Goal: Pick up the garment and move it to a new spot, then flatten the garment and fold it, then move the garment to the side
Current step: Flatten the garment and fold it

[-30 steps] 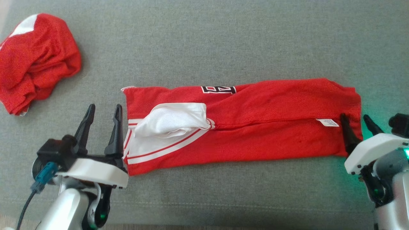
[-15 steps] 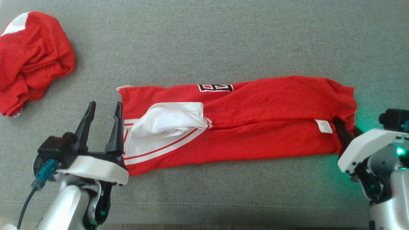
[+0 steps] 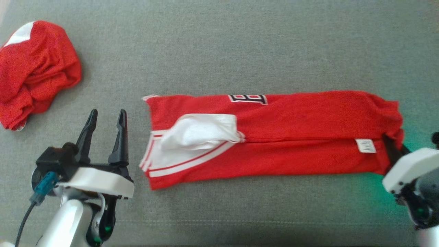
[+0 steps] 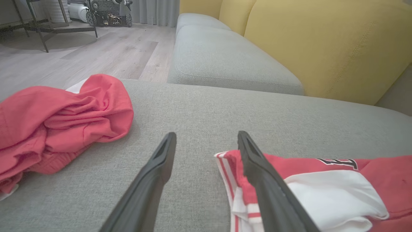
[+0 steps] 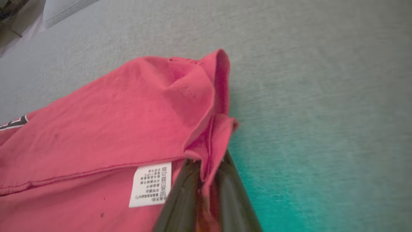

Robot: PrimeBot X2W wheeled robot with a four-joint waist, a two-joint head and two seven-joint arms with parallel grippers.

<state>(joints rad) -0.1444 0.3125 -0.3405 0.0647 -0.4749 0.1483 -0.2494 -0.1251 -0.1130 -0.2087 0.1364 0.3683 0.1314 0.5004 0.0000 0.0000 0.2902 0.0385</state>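
Note:
The garment (image 3: pixel 274 137) is a red jersey with white trim, folded into a long strip across the grey sofa seat (image 3: pixel 240 51). My right gripper (image 3: pixel 389 140) is shut on its right end. In the right wrist view a red fold of the garment (image 5: pixel 112 129) is pinched between the dark fingers (image 5: pixel 180 199) of the right gripper (image 5: pixel 207 161), beside a white label (image 5: pixel 149 188). My left gripper (image 3: pixel 107 113) stands open just left of the garment's striped end, not touching it. In the left wrist view, the left gripper (image 4: pixel 206 135) has nothing between its fingers, and the garment (image 4: pixel 338 193) lies past the right finger.
A second red and white garment (image 3: pixel 34 68) lies crumpled at the far left of the seat, left of my left gripper (image 4: pixel 58 119). Yellow back cushions (image 4: pixel 322 48), another grey seat (image 4: pixel 225 64) and wooden floor (image 4: pixel 96 54) lie beyond. The seat's front seam (image 3: pixel 240 223) runs near the bottom.
My right gripper has shut on the garment's right end. The garment has slid to the right, leaving a gap between its striped end and my left gripper, which stays open.

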